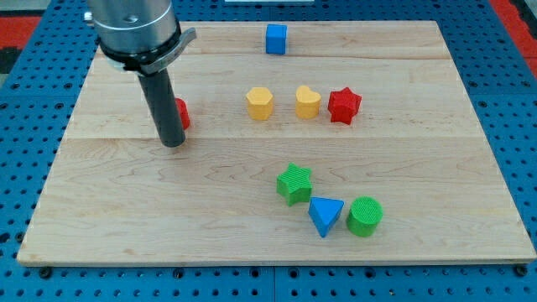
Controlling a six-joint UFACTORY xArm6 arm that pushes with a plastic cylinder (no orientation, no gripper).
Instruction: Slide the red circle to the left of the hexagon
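The red circle (181,112) lies on the wooden board (101,218) at the view's left, mostly hidden behind my rod. My tip (172,143) rests on the board just in front of it, touching or nearly touching its left side. The yellow hexagon (260,103) sits to the right of the red circle, about a hand's width away, in the upper middle of the board.
A yellow heart (308,102) and a red star (344,106) stand in a row right of the hexagon. A blue cube (276,39) is near the view's top. A green star (294,183), a blue triangle (325,216) and a green circle (365,216) cluster at lower right.
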